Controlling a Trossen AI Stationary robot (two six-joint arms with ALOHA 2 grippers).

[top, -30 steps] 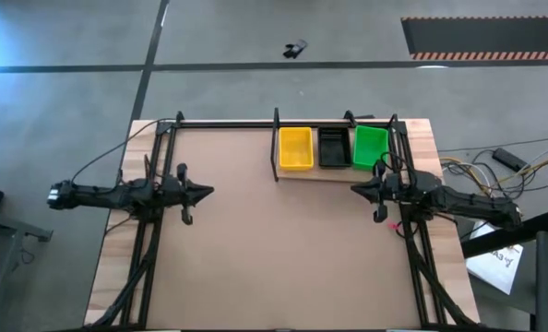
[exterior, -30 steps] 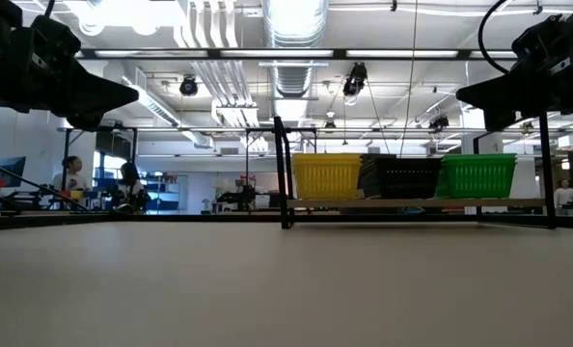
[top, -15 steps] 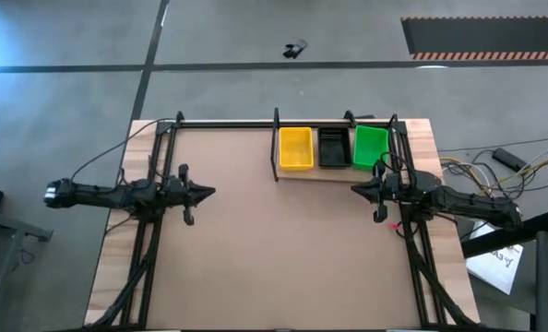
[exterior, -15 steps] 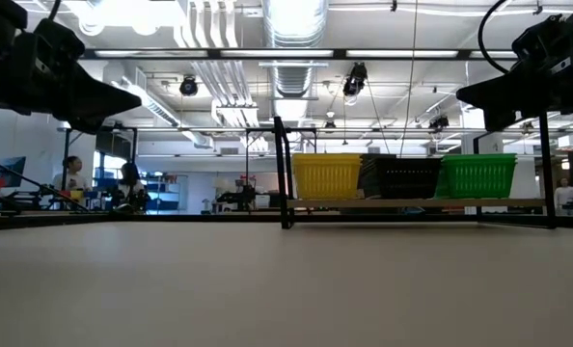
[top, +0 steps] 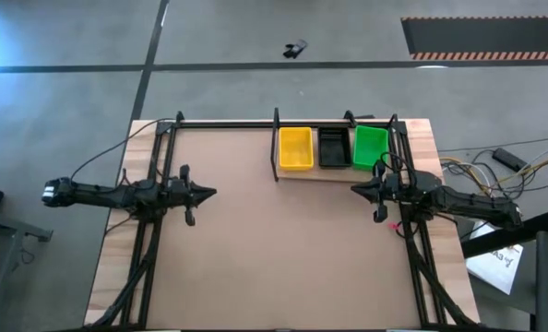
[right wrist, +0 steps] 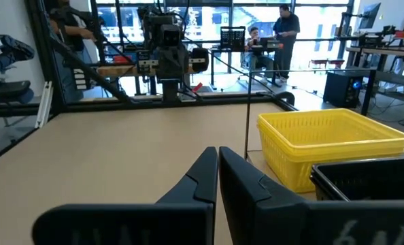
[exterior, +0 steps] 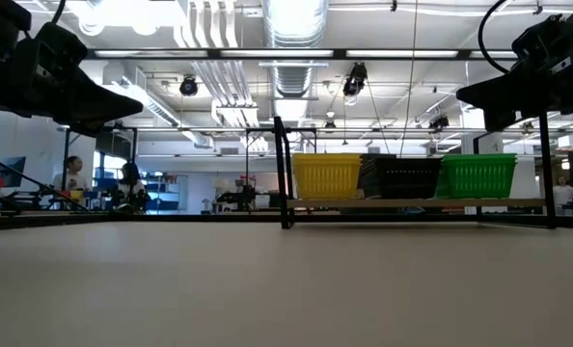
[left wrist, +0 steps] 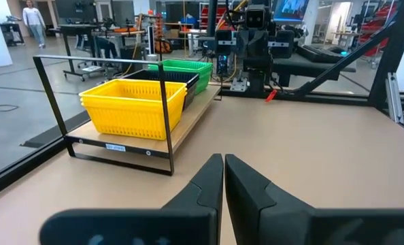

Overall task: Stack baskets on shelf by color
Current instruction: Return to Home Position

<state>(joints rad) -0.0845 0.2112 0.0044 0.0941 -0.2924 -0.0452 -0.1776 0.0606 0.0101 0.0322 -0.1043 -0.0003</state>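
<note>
Baskets [exterior: 403,176] of slotted plastic fill the pale wood shelf [exterior: 422,203]; left pincer [left wrist: 223,159] and right pincer [right wrist: 217,152] pressed together.

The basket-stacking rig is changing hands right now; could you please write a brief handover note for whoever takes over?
The left end effector is shut and empty, raised over the left side of the table.
The right end effector is shut and empty, raised just in front of the shelf.
The yellow baskets, black baskets and green baskets sit side by side on the shelf, nested by colour; every basket in view is there.
Done: stacking looks complete.
Left: apparently only parking both arms.
</note>
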